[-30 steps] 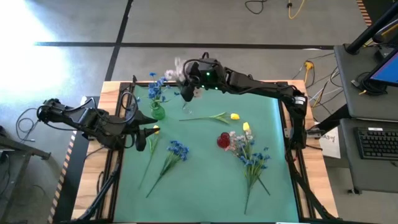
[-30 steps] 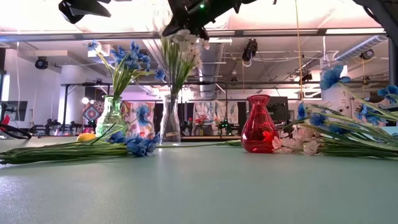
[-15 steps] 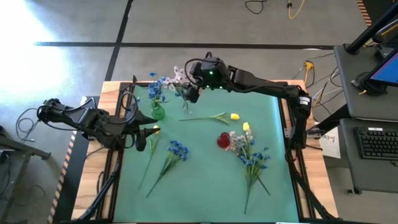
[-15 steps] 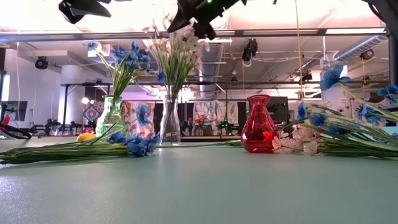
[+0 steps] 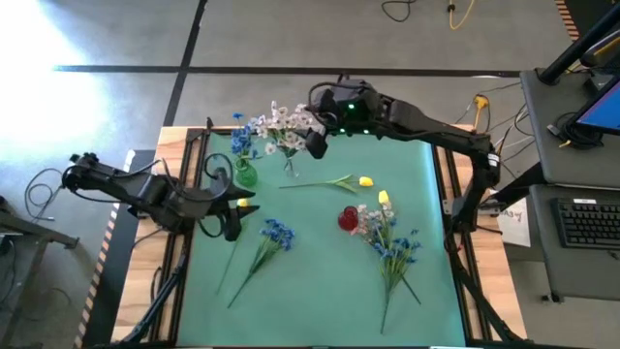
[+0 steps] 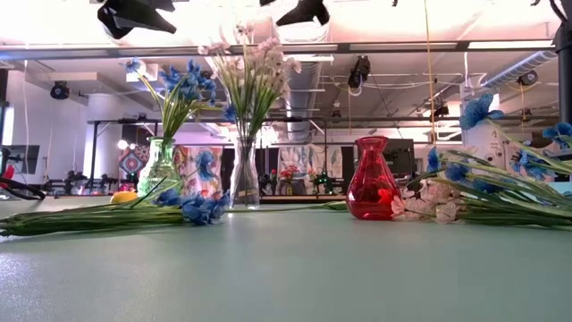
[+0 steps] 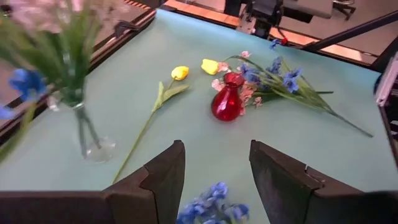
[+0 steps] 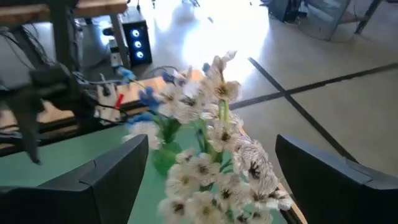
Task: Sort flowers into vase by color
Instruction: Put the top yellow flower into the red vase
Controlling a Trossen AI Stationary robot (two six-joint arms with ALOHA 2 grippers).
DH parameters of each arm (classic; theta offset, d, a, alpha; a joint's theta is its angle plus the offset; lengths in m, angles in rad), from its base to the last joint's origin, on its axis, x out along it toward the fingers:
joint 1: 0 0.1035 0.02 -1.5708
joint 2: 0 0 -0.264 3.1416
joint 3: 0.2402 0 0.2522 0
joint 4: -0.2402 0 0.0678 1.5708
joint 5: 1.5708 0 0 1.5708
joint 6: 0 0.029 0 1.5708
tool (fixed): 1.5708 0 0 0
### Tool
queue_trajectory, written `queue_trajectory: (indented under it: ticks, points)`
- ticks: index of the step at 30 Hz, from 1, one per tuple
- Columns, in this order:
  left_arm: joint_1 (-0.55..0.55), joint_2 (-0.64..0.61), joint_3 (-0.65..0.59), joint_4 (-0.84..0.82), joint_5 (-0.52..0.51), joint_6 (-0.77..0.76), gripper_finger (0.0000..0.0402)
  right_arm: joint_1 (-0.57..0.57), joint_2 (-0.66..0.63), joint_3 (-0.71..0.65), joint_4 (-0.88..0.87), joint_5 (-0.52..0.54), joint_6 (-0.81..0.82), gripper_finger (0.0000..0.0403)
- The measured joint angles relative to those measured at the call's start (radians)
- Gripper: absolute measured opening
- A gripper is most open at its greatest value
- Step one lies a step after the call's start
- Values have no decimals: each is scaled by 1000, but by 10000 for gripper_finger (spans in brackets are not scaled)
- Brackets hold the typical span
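A pale pink-white spray point(image 5: 282, 126) stands with its stalks in a clear glass vase point(image 6: 243, 174). Blue blossoms point(image 5: 242, 139) stand in a green vase point(image 5: 246, 175) beside it. My right gripper point(image 5: 316, 145) hangs open just right of the spray's blossoms point(image 8: 211, 149), clear of them. My left gripper point(image 7: 214, 168) is open and raised above the mat's left part, over a blue stem point(image 5: 270, 238) lying there; a yellow bud point(image 5: 241, 202) lies close by. A yellow tulip point(image 5: 341, 181) lies mid-mat. A red vase point(image 5: 348, 219) stands empty beside a heap of blue, pink-white and yellow stems point(image 5: 391, 242).
The green mat point(image 5: 320, 291) has free room along its near side. The three vases stand in the far half, and the heap of stems covers the right part. Black frame rails point(image 5: 184, 262) run along both sides of the table.
My right gripper has let go of the pink-white spray and drawn away up and toward the table's right. The spray has dropped deeper into the clear vase, and its blossoms have spread out. My left gripper has shifted a little toward the right.
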Motion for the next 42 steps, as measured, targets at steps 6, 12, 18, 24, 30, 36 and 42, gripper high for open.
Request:
queue_trajectory:
  ticks: [6, 12, 18, 24, 30, 36, 42]
  points:
    - [-23, 82, 0, 89, 15, 5, 168, 78, -90, 0, -141, -1, 76, 345]
    - [-36, 157, 0, 148, 17, 4, 168, 206, -125, 0, -371, 0, 276, 345]
    - [-37, 196, 0, 158, 18, -8, 168, 374, -110, -1, -574, 2, 507, 345]
    - [-40, 201, 0, 155, 54, -30, 168, 565, -91, -27, -709, 112, 796, 345]
    - [-86, 151, 13, 91, 291, -110, 168, 744, -90, -111, -807, 191, 1135, 345]
    - [-178, 143, 20, 4, 286, -205, 168, 897, -90, -225, -803, 238, 1410, 345]
    - [-250, 184, 16, 16, 233, -237, 168, 1007, -90, -325, -798, 257, 1614, 345]
